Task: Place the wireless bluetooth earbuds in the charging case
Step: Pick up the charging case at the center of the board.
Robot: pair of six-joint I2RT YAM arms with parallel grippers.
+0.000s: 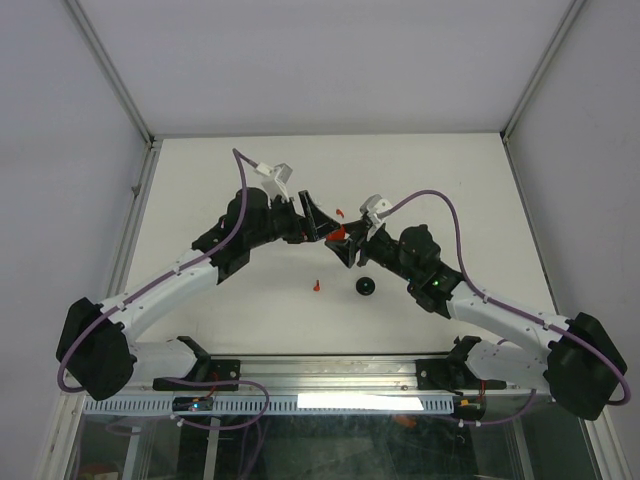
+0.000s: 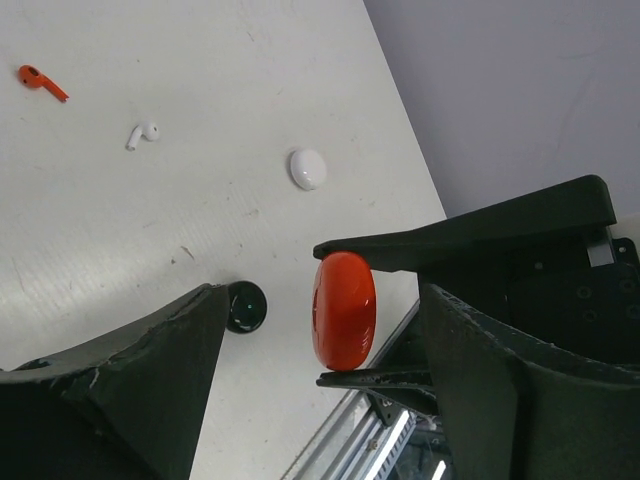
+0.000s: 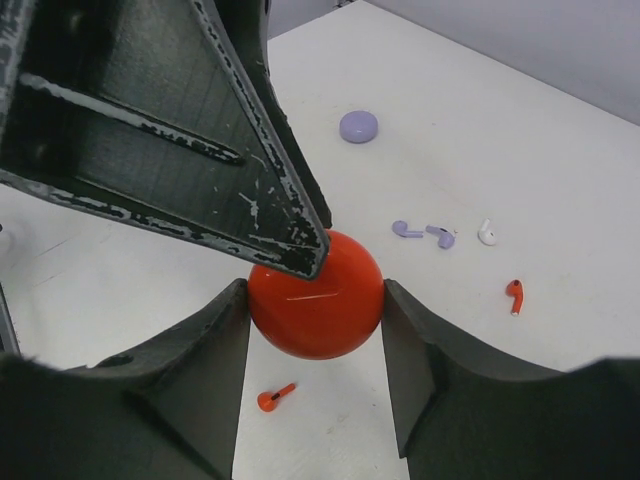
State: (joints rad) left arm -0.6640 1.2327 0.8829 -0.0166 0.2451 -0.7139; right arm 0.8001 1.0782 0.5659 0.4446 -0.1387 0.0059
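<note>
A round red charging case [image 3: 318, 297] hangs above the table, and my right gripper [image 3: 315, 295] is shut on its two sides. My left gripper [image 2: 320, 370] is open and straddles the same case [image 2: 345, 310] edge-on, with a gap on the left side. One left finger [image 3: 200, 150] lies across the case's upper front. One red earbud [image 3: 275, 397] lies on the table just under the case, another [image 3: 514, 294] further right. From above, both grippers [image 1: 318, 230] [image 1: 342, 243] meet at the case [image 1: 337, 234] in mid-table.
A black case [image 2: 244, 305] lies some way back from the front rail [image 2: 390, 440]. A white case [image 2: 308, 168] and a white earbud [image 2: 143, 134] lie further out. A lavender case [image 3: 358, 126] and two lavender earbuds [image 3: 405, 230] [image 3: 441, 236] lie beyond the red case.
</note>
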